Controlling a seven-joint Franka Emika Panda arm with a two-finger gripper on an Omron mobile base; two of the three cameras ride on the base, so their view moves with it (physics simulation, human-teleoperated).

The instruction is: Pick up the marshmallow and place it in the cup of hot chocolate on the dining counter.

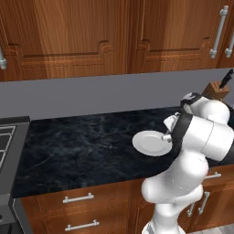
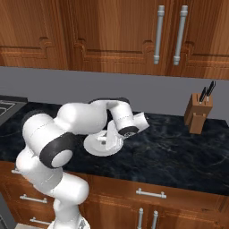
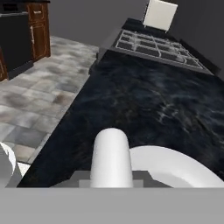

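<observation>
The marshmallow (image 3: 112, 153) rises as a white cylinder at the bottom middle of the hand view, and my gripper (image 3: 112, 178) is shut on it. It hangs just above the near rim of a round white plate (image 3: 175, 166). From the base views my gripper (image 1: 166, 136) (image 2: 108, 139) hovers low over that plate (image 1: 147, 144) (image 2: 95, 146), its fingers hidden by the hand. The plate sits on a black marble counter with drawers (image 1: 82, 146). The cup of hot chocolate is out of view.
A wooden knife block (image 1: 215, 90) (image 2: 197, 114) stands at the back right of the counter. A stove (image 3: 153, 43) (image 1: 7, 137) lies at the counter's left end. Wood cabinets hang above. Across the tiled floor (image 3: 39, 96) stands a dark unit with a brown wood side (image 3: 37, 30).
</observation>
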